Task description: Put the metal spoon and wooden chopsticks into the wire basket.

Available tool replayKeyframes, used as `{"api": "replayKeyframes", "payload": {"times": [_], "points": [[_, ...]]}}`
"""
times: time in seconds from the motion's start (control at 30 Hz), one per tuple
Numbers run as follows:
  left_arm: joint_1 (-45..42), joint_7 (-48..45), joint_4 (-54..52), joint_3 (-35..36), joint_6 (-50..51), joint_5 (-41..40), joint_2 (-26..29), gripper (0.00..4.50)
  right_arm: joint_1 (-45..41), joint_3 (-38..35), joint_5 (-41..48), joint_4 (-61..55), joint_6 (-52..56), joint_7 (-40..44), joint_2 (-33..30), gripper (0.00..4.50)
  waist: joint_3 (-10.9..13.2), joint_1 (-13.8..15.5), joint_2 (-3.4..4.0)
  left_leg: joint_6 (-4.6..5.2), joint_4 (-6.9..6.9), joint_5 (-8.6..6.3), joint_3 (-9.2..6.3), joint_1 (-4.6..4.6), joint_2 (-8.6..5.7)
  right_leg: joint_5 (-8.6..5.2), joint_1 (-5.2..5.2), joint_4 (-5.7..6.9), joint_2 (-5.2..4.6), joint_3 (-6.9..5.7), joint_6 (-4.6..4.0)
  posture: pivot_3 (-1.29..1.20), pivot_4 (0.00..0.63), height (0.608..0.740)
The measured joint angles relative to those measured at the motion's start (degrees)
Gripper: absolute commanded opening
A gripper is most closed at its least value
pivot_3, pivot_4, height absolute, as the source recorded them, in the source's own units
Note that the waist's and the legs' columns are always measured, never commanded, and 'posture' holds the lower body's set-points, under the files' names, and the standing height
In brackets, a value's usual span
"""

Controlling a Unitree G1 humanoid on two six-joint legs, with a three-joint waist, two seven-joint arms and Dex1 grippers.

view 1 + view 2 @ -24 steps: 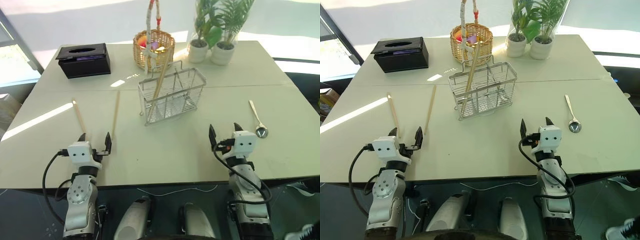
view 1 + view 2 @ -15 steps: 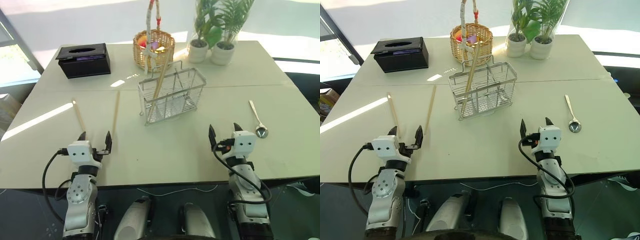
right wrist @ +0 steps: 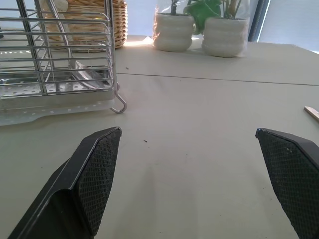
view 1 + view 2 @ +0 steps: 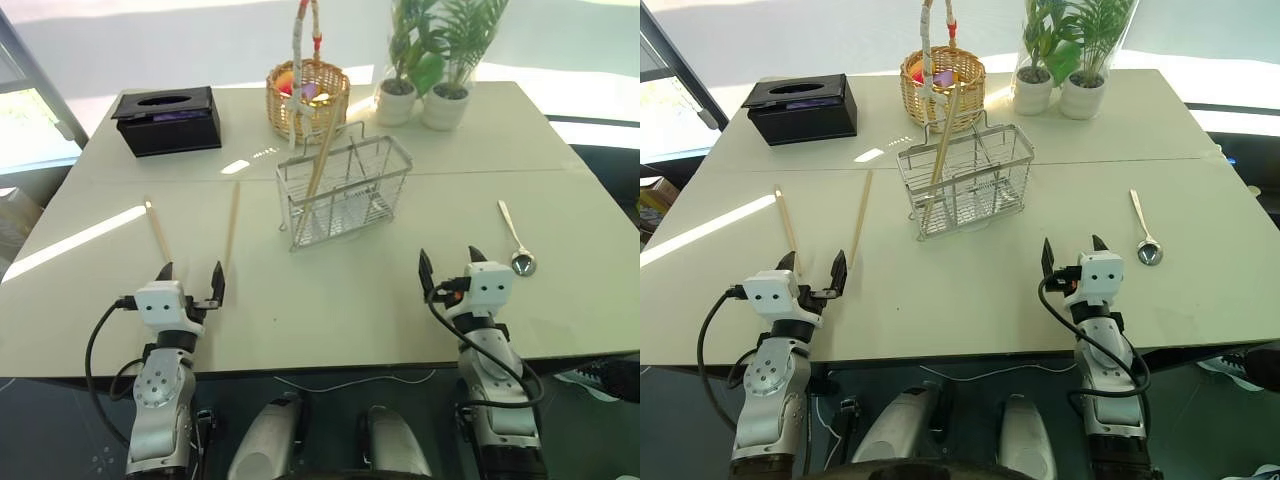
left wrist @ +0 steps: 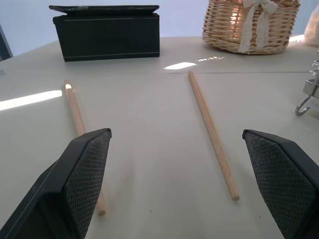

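Note:
The wire basket (image 4: 345,190) stands mid-table with one wooden chopstick (image 4: 320,160) leaning upright inside it. Two more wooden chopsticks (image 4: 158,230) (image 4: 232,228) lie flat on the left side of the table. They reach just ahead of my left gripper (image 4: 190,272), which is open and empty; in its wrist view they are the sticks (image 5: 79,117) (image 5: 212,132) running ahead of the fingers. The metal spoon (image 4: 517,243) lies on the right, just right of and beyond my right gripper (image 4: 447,256). That gripper is also open and empty, near the front edge, with the basket (image 3: 60,55) ahead.
A black tissue box (image 4: 167,118) sits at the back left, a wicker basket (image 4: 308,95) with a tall wrapped handle stands behind the wire basket, and two potted plants (image 4: 398,95) (image 4: 447,100) are at the back right. The table (image 4: 330,300) ends just behind both grippers.

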Motion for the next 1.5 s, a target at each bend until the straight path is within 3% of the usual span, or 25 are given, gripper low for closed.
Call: {"api": "replayKeyframes", "payload": {"times": [0.37,0.53,0.73,0.93,1.1,1.27,1.5], "points": [[0.09,-2.59,-1.02,-0.24,0.60,-0.80,1.91,4.46,-0.22,-0.12,0.02,0.00,0.01,0.08,-0.04,4.50,0.00,0.00,0.00,0.00,0.00,0.00,0.00,0.00,0.00,0.00,0.00,0.00,0.01,0.00,0.00,0.00,0.150,0.740],[0.43,-16.71,-5.25,-3.48,2.59,-7.63,10.22,4.46,-1.17,-0.98,0.39,0.02,0.03,0.61,-0.61,4.50,-0.04,-0.05,0.08,-0.01,-0.01,0.01,0.01,0.01,0.01,-0.01,0.01,-0.01,0.01,0.01,-0.03,0.00,0.150,0.740],[-0.68,-35.64,-12.31,-6.60,15.05,-23.78,22.04,4.46,-2.04,-2.67,0.49,0.12,0.26,0.81,-1.71,4.50,-0.08,-0.20,0.15,-0.04,-0.19,0.02,0.02,0.11,0.03,-0.10,0.00,-0.01,0.03,0.08,-0.19,0.00,0.150,0.740],[-3.76,-43.70,-16.31,-6.84,25.54,-33.02,29.44,4.46,-1.31,-3.86,0.82,-1.13,2.22,0.76,-2.14,4.50,-0.09,-0.17,0.20,-0.06,-0.41,0.02,0.05,0.59,0.02,-0.27,0.28,-0.01,0.07,0.26,-0.47,0.00,0.150,0.740],[-10.13,-47.30,-19.05,-6.54,31.81,-37.40,34.73,4.46,-1.30,-6.83,3.44,-7.72,9.85,-0.18,-3.29,4.50,-0.08,-0.10,0.22,-0.07,-0.64,0.03,0.15,0.85,0.01,-0.32,0.37,-0.01,0.04,0.42,-0.54,0.00,0.150,0.740],[-15.15,-47.55,-18.20,-6.73,31.71,-34.67,34.72,4.46,-3.32,-10.58,6.18,-12.68,24.15,-0.80,-7.95,4.50,-0.08,-0.08,0.23,-0.12,-0.75,0.07,0.18,0.86,0.02,-0.34,0.32,-0.06,0.02,0.44,-0.56,0.00,0.150,0.740],[-15.45,-47.25,-17.90,-7.37,30.65,-30.81,32.43,4.46,-13.18,-17.39,15.18,-15.83,50.82,-0.37,-16.17,4.50,-0.07,-0.17,0.23,-0.11,-0.87,0.07,0.18,0.85,0.06,-0.34,0.36,-0.26,0.00,0.44,-0.57,0.00,0.150,0.740]]}}
